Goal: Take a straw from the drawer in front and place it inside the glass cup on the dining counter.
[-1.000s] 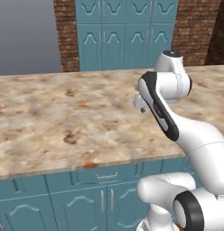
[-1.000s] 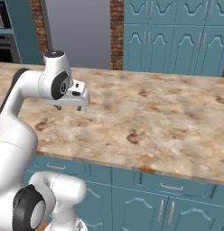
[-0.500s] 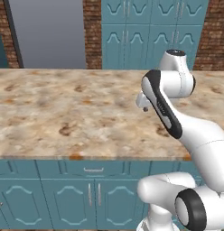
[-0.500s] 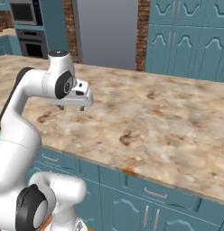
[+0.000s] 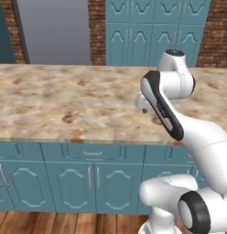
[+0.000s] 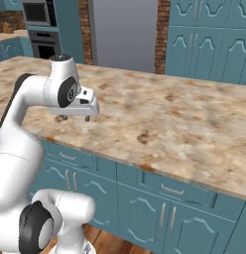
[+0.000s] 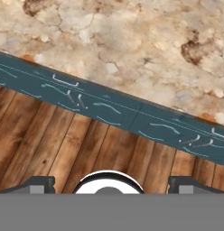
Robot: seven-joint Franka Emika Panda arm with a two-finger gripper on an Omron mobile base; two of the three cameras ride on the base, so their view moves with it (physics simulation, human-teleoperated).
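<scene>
Running left-right — drawer (image 5: 93, 152), pincer (image 6: 75, 118) spread

One stone surface (image 5: 65, 105) spans the scene. Under its edge the left base view shows one drawer (image 5: 93, 153) with a silver handle, above two cabinet doors (image 5: 94, 187); further fronts to either side are cropped, perhaps more drawers.

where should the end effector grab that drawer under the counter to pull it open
Probably by the small silver bar handle at the middle of the drawer front, coming straight in from the front. The bar lies level, so the open end effector likely needs its fingers above and below it. The front panel is otherwise flat, offering no other hold.
</scene>
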